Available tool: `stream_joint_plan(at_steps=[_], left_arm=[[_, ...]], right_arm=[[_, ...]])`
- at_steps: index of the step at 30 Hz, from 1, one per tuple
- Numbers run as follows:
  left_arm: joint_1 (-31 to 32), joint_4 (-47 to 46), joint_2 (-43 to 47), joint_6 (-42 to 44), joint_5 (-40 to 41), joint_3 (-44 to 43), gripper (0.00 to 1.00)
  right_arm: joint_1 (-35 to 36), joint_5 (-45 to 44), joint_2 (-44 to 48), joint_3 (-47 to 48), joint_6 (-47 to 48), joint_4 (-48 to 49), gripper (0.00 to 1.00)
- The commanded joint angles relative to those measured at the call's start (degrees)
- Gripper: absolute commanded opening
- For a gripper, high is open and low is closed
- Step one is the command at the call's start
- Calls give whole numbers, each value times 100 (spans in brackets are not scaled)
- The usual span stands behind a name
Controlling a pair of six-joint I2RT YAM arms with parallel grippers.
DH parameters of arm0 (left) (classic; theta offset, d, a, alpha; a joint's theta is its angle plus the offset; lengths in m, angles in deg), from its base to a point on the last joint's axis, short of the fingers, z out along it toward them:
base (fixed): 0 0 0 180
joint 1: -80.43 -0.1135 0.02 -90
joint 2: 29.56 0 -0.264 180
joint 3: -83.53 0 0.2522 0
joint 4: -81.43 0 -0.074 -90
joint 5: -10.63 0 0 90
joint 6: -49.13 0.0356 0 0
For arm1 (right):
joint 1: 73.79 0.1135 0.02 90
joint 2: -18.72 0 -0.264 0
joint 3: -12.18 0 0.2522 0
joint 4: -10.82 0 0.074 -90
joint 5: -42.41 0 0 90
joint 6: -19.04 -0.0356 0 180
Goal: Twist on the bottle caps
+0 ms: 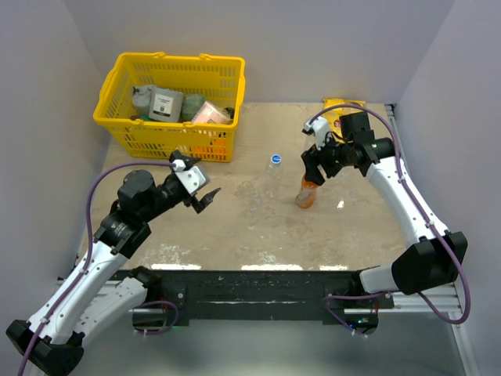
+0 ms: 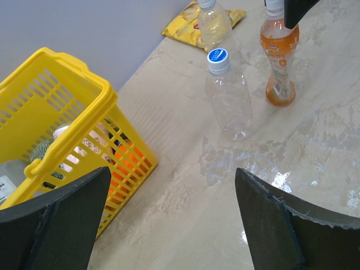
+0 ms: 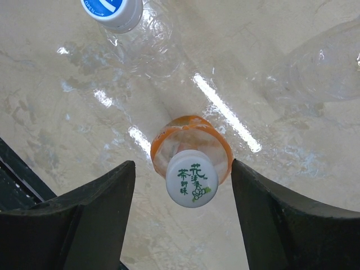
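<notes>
An orange bottle [image 1: 306, 195] stands upright right of the table's middle, with a whitish cap [image 3: 191, 183] bearing green print on its neck. My right gripper [image 1: 315, 174] is open just above it, and in the right wrist view the gripper [image 3: 183, 166] straddles the cap with a gap on each side. A clear bottle [image 2: 228, 98] with a blue cap [image 2: 217, 56] stands to its left and also shows from above [image 1: 275, 160]. A second clear bottle [image 2: 215, 25] stands farther back, its top cut off. My left gripper [image 1: 207, 196] is open and empty, high over the table.
A yellow basket [image 1: 180, 59] full of packets and boxes stands at the back left, close to my left gripper [image 2: 172, 174]. A yellow packet [image 1: 341, 104] lies at the back right by the wall. Grey walls close in the table on three sides.
</notes>
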Motion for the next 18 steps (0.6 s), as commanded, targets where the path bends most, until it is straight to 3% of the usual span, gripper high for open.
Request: stream_joint_plan(at_steps=[1, 2, 3, 5, 6, 10, 18], left_arm=[[-67, -190, 27, -69, -136, -17, 97], [-76, -190, 27, -69, -136, -25, 97], [-76, -190, 18, -69, -145, -34, 97], [-85, -182, 27, -78, -153, -26, 97], [-85, -182, 27, -69, -153, -26, 97], [-93, -156, 27, -69, -189, -34, 97], [-120, -129, -61, -218, -83, -253, 99]], right_arm=[[-9, 46, 45, 12, -91, 206, 74], [-9, 46, 53, 20, -91, 206, 75], [-18, 46, 53, 29, -100, 197, 87], [-9, 72, 62, 47, -109, 188, 90], [-18, 98, 71, 64, -117, 188, 99], [-18, 204, 159, 327, -266, 109, 99], [-9, 381, 369, 2040, -670, -594, 99]])
